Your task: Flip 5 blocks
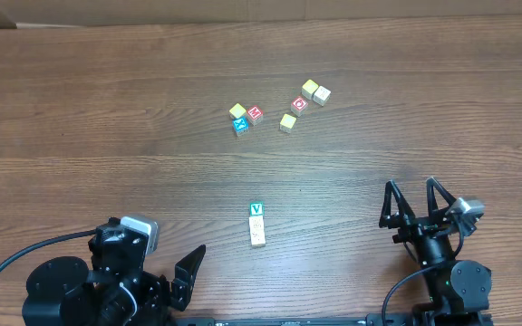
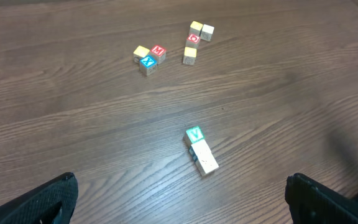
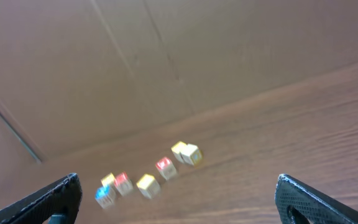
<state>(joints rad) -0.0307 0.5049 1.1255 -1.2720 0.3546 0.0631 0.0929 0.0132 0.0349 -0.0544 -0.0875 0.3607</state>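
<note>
Both left gripper [image 2: 188, 205] and right gripper [image 1: 412, 195] are gaping empty; grabbing the V cube [image 1: 256, 210] is probably risking dragging its touching pale block [image 1: 257, 235].

Black arms [image 1: 107, 285], black claws [image 1: 410, 188], grey cameras [image 1: 140, 232], cables [image 1: 7, 263].

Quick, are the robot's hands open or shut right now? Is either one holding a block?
Left tool: open, holding nothing.
Right tool: open, holding nothing.
</note>
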